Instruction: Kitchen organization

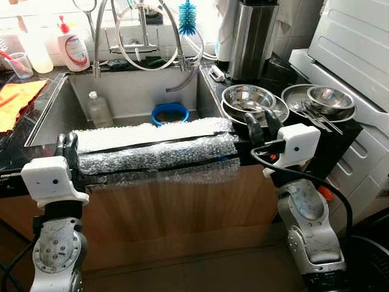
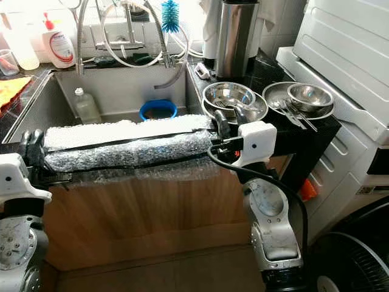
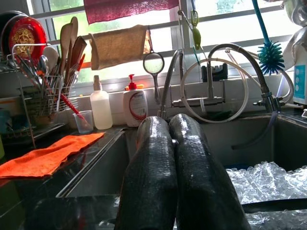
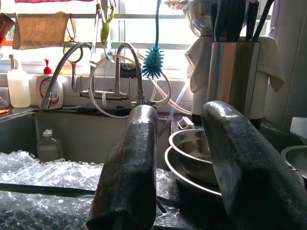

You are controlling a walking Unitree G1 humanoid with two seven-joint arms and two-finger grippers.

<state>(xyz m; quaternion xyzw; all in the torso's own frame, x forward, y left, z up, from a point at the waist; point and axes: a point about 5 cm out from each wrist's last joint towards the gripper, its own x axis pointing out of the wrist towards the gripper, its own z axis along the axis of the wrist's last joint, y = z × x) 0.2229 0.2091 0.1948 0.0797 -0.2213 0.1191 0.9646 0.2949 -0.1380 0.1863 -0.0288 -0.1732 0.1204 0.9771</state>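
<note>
Steel sink [image 1: 58, 100] under a window, flexible faucet [image 1: 100, 36] at the back. Long bubble-wrapped roll [image 1: 155, 151] lies across the front edge of the sink, running left to right, with a dark band along its length and loose wrap hanging over the wooden cabinet front [image 1: 182, 207].

Left gripper [image 1: 68, 148] sits at the roll's left end, at the sink's front-left corner; its 2 black fingers [image 3: 153, 177] are pressed together side by side, closed with nothing between them. Cannot tell if they touch the wrap.

Right gripper [image 1: 262, 126] sits at the roll's right end, just in front of the bowls; fingers [image 4: 129, 163] spread apart, wide gap, gripping nothing.

Inside the sink: clear plastic bottle [image 1: 98, 109] at left, blue round bowl [image 1: 169, 113] near the middle of the back wall.

Right counter: stacked steel bowls [image 1: 249, 100], then a steel plate with a smaller bowl and cutlery [image 1: 319, 103]. Tall steel knife holder [image 1: 252, 39] behind them. White appliance [image 1: 352, 55] at far right.

Left counter: orange cloth [image 1: 15, 100], white soap pump bottle [image 1: 73, 45], clear bottle [image 1: 35, 52]. Blue bottle brush [image 1: 187, 17] hangs by the faucet. Left wrist view adds a utensil rack [image 3: 41, 91] and a cloth hanging at the window [image 3: 117, 45].
</note>
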